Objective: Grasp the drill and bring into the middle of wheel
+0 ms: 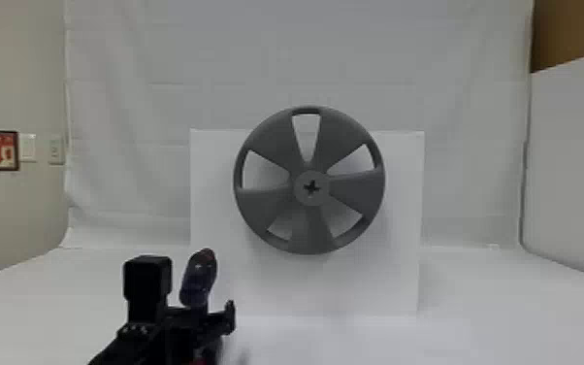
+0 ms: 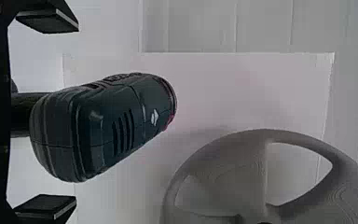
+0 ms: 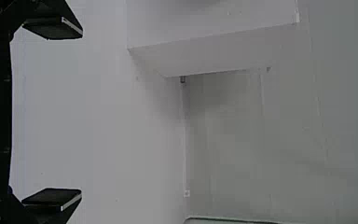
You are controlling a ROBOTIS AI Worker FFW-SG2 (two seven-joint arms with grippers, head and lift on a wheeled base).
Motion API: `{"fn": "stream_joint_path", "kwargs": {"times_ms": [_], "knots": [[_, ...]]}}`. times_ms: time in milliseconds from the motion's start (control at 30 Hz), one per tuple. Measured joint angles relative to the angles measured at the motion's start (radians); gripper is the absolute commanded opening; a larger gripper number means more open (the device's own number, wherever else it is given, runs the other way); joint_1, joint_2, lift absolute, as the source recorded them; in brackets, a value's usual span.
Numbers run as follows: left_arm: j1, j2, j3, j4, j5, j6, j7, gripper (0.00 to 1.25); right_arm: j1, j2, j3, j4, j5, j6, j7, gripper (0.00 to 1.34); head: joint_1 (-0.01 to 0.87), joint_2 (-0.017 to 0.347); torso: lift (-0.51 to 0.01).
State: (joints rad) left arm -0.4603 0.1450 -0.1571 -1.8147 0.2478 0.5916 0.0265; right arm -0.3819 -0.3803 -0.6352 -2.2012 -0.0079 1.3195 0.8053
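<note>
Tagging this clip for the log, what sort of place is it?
Probably an indoor robot test booth: white sheeting hung as a backdrop, a grey five-spoke wheel set up before a white panel, and a power drill nearby.

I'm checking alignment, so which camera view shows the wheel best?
The head view: there the whole wheel, cross-shaped centre included, faces the camera. The left wrist view shows part of it, cut off at the edge.

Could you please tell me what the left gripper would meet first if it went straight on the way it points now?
Most likely the drill: its handle lies in line with the space between the open fingers of the left gripper. How much gap remains is hard to judge.
</note>
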Motion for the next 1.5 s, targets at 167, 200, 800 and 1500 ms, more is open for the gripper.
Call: {"fn": "stream_joint_path", "kwargs": {"times_ms": [167, 200, 800, 1500], "knots": [[0.002, -0.015, 0.093, 0.029, -0.051, -0.002, -0.241, 1.25, 0.0, 0.003, -0.004, 0.0, 0.0, 0.0, 0.0, 1.23, 0.054, 0.031, -0.403], [0.002, -0.016, 0.112, 0.035, -0.056, -0.002, -0.285, 1.25, 0.0, 0.004, -0.005, 0.0, 0.0, 0.0, 0.0, 1.23, 0.054, 0.031, -0.403], [-0.079, 0.021, 0.293, 0.169, -0.177, 0.057, -0.887, 1.24, 0.001, 0.007, -0.009, 0.0, 0.0, 0.0, 0.0, 1.23, 0.054, 0.031, -0.403], [-0.079, 0.039, 0.414, 0.102, -0.136, 0.041, -0.476, 1.2, 0.009, 0.01, -0.014, 0.0, -0.001, 0.0, 0.0, 1.23, 0.054, 0.031, -0.403]]}}
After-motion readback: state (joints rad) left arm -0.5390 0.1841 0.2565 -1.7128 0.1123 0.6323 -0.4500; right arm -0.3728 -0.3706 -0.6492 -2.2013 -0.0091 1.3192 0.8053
